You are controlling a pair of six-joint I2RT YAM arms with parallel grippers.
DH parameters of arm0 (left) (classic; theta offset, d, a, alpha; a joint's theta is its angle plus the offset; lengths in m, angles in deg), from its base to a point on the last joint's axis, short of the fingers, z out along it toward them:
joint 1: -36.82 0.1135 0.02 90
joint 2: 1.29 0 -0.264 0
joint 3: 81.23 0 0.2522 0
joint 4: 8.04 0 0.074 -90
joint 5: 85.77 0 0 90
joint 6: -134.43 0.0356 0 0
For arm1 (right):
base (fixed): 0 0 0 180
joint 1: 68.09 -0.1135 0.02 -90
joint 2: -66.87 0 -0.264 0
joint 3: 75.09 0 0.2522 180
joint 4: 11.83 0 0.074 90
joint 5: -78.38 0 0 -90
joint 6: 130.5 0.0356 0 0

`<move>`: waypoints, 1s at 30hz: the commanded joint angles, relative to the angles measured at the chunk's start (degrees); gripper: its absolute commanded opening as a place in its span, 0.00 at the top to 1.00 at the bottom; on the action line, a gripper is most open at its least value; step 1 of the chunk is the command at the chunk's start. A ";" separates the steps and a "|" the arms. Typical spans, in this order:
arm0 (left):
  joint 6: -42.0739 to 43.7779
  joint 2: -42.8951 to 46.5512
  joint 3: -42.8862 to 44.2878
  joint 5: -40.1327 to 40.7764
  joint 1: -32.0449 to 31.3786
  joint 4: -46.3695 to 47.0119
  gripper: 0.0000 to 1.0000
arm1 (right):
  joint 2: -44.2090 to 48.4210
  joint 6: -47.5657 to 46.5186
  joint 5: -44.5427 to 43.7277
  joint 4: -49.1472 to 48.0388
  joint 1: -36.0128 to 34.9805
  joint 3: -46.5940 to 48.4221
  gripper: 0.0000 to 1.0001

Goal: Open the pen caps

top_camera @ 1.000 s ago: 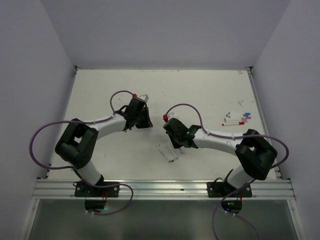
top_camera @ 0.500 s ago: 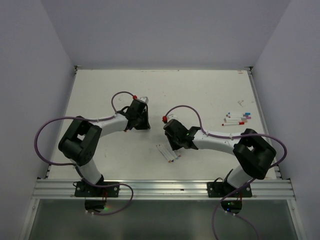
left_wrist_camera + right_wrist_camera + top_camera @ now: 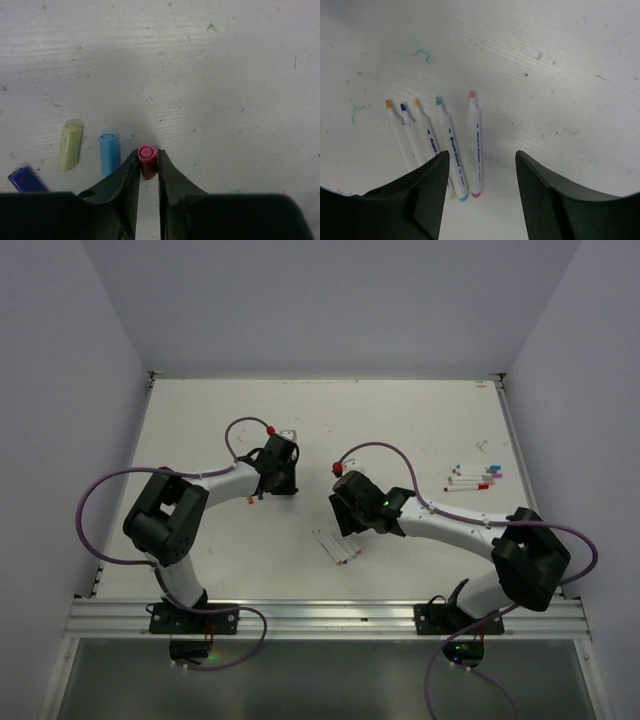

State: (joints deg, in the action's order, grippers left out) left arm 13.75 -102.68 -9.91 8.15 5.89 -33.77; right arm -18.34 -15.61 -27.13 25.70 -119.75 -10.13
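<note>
In the left wrist view a pink-red pen cap [image 3: 147, 160] sits between the tips of my left gripper [image 3: 148, 164], open end up, touched by both fingers. Left of it, a light blue cap [image 3: 109, 152], a pale yellow cap [image 3: 70, 146] and a dark blue cap [image 3: 25, 179] lie on the table. My right gripper [image 3: 482, 167] hangs open over a row of several uncapped white pens [image 3: 451, 150], nothing between its fingers. The rightmost one, pink-tipped [image 3: 473, 145], lies just inside the left finger. From above, the left gripper [image 3: 268, 482] and right gripper [image 3: 352, 520] flank those pens [image 3: 338, 545].
A cluster of capped pens [image 3: 470, 478] lies near the table's right edge. A metal rail [image 3: 320, 615] runs along the front edge by the arm bases. Walls close in the table on the left, back and right.
The right jaws have opened wide over the pen row. The left gripper has dropped slightly toward the table, its jaws loosening a little around the pink-red cap.
</note>
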 commanded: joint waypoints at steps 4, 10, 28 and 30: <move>1.41 0.13 1.68 4.60 -0.26 -1.92 0.68 | 9.61 0.87 -0.32 5.67 8.67 4.52 0.39; 1.23 3.02 0.89 3.99 -0.26 -1.13 0.60 | 14.28 -0.10 -1.89 9.71 16.14 5.31 0.30; -3.16 27.36 -0.16 -25.35 -0.26 8.62 0.53 | 6.82 2.98 5.05 5.32 50.33 0.65 0.34; -3.25 30.00 -2.01 -26.94 -0.35 9.59 0.52 | 4.18 3.06 3.38 5.50 51.48 1.53 0.35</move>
State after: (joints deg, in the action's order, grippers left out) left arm 12.03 -76.54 -9.69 -11.35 5.89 -28.13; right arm -11.96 -13.40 -24.53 32.94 -69.22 -9.65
